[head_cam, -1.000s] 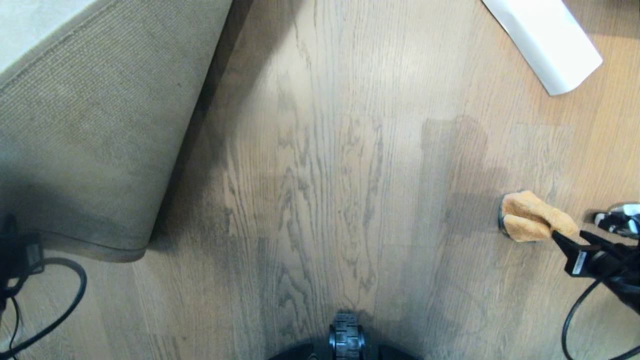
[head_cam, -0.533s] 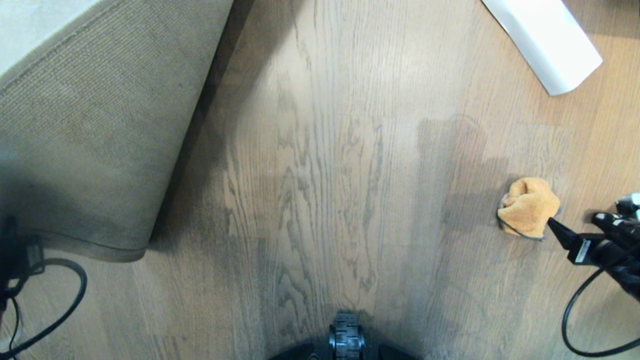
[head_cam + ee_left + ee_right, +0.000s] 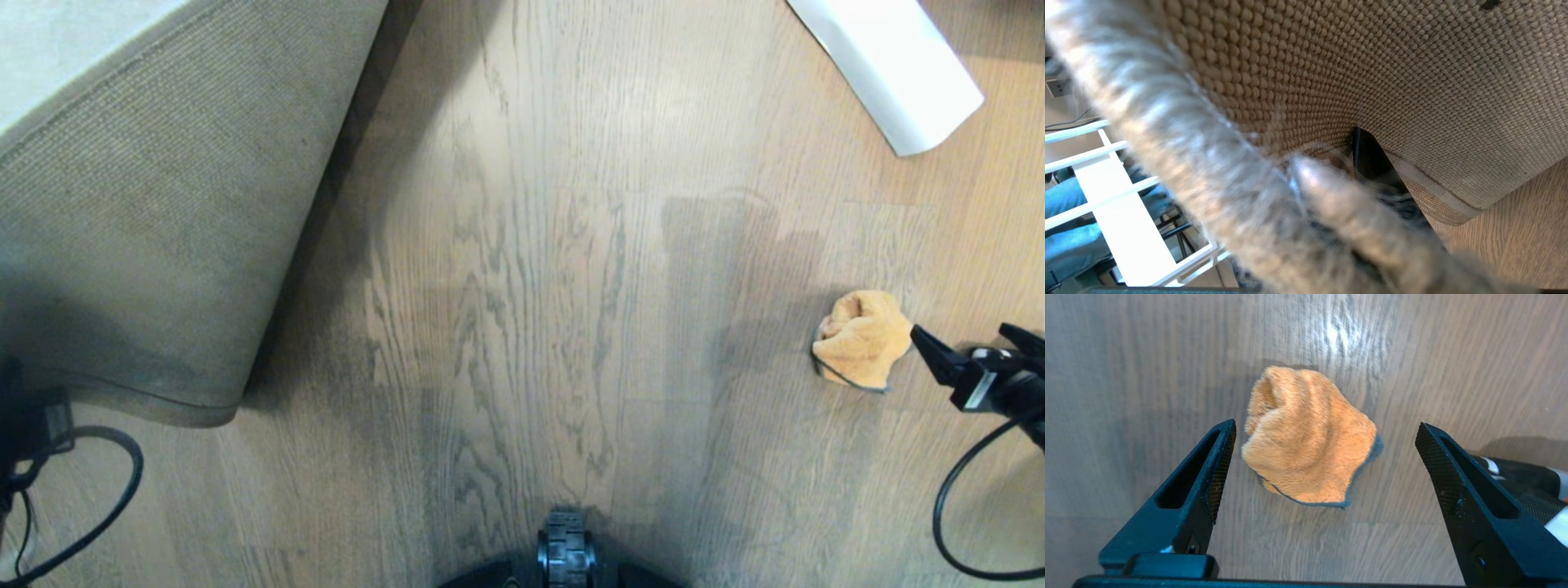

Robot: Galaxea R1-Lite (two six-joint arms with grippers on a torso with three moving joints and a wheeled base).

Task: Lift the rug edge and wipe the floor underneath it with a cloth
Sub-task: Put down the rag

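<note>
Rug point(image 3: 155, 220) held up at 10 o'clock in the head view, woven backing showing, corner curled over bare floor point(image 3: 522, 310). Left gripper point(image 3: 1372, 179) pinched on the rug edge, jaws nearly closed with pile bunched round them, so a thin, slipping hold looks possible; a slip would drop the rug back over the boards to be wiped. Cloth point(image 3: 861, 339) crumpled loose on the floor at 3 o'clock, well apart from the rug. Right gripper point(image 3: 1325, 449) above it, jaws spread wide and holding nothing. Risks, as judged: closing on only a fluffy fold and dragging the cloth away, scraping the jaws on the boards, or wiping at 3 o'clock instead of under the lifted edge. White panel at 2 o'clock, unlikely to interfere.
</note>
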